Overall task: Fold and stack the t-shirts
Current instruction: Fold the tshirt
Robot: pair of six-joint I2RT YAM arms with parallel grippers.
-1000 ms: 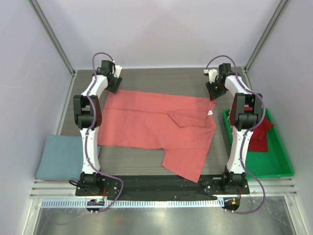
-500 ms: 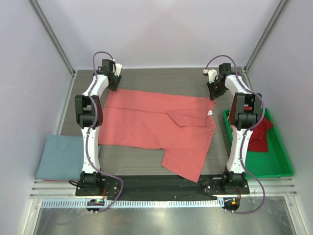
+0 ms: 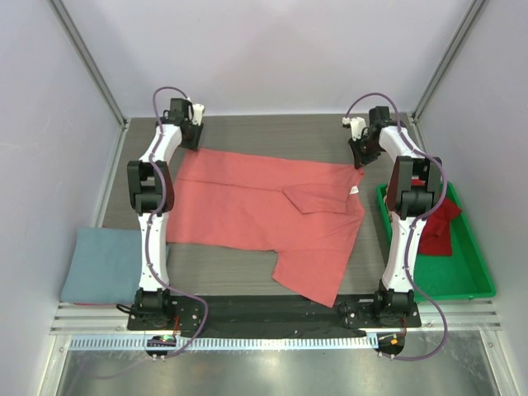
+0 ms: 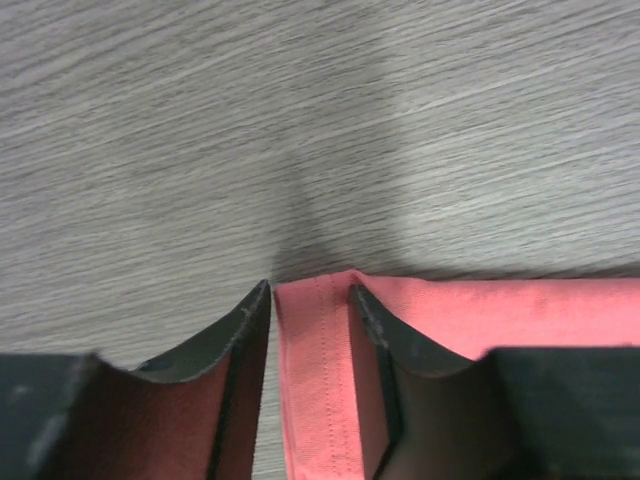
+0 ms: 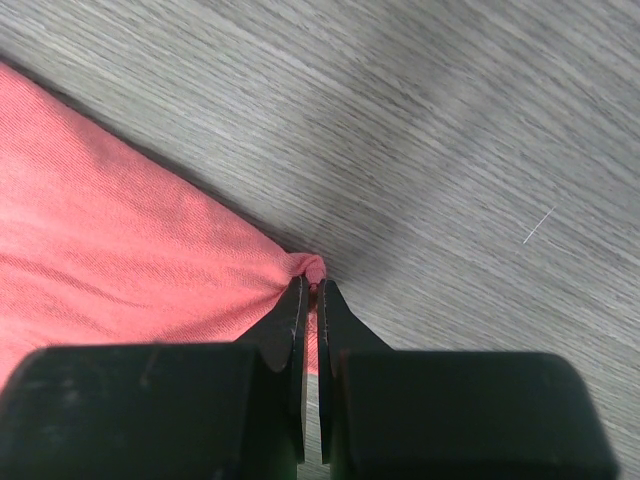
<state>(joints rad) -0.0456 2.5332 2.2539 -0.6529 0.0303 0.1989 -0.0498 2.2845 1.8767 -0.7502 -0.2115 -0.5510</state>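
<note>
Top view hid both pincer tips under the wrists. The right arm covered part of the darker red t-shirt [image 3: 439, 229] in the green tray [image 3: 474, 285], and the left arm cut off the grey-blue t-shirt [image 3: 101, 264]. The salmon-red t-shirt [image 3: 247, 210] lay spread on the worktop [image 3: 272, 136]. The left pincer [image 4: 310, 305] was part-open, straddling the far-left hem corner. The right pincer [image 5: 311, 285] was closed, pinching the far-right corner. Versus a second earlier, the left wrist sat slightly farther back and the shirt's left part had shifted slightly back.

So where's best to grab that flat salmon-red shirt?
Probably by its far corners, from above, straddling the edge: the salmon-red shirt lies flat, so only edges can be pinched. The right pincer pinches one corner, the left pincer straddles the other.
</note>
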